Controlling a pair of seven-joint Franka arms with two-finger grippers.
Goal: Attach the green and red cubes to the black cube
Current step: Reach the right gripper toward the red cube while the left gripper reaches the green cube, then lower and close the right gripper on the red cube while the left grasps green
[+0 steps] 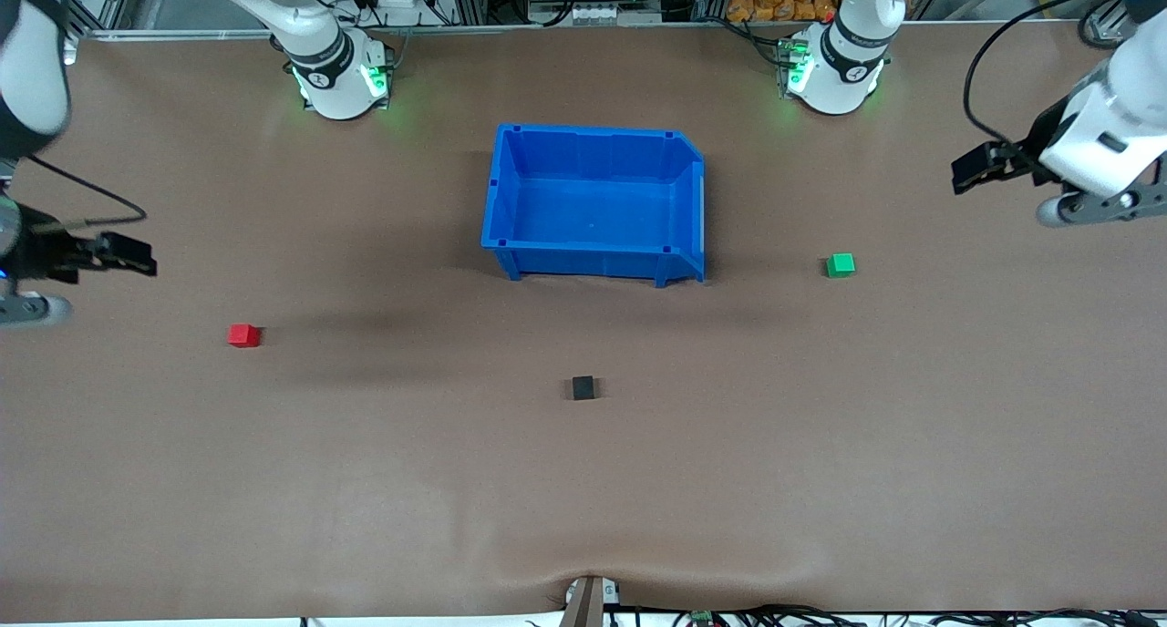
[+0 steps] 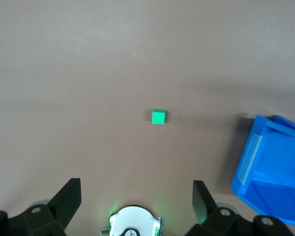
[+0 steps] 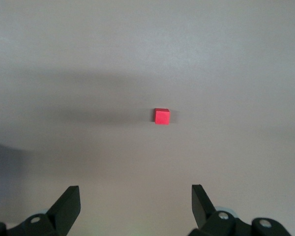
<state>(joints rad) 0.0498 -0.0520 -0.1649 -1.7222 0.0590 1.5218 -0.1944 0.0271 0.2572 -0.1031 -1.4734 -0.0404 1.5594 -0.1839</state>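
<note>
Three small cubes lie apart on the brown table. The green cube (image 1: pixel 841 264) (image 2: pixel 158 117) sits beside the bin toward the left arm's end. The red cube (image 1: pixel 243 335) (image 3: pixel 162 116) sits toward the right arm's end. The black cube (image 1: pixel 583 387) lies mid-table, nearer the front camera than the bin. My left gripper (image 1: pixel 968 173) (image 2: pixel 136 189) hangs open and empty over the table's left-arm end, well off the green cube. My right gripper (image 1: pixel 137 255) (image 3: pixel 135 189) hangs open and empty over the right-arm end, off the red cube.
An empty blue bin (image 1: pixel 593 262) (image 2: pixel 270 167) stands mid-table between the arm bases and the black cube. The right arm's base (image 1: pixel 342 71) and the left arm's base (image 1: pixel 834 66) (image 2: pixel 134 223) stand along the table's back edge.
</note>
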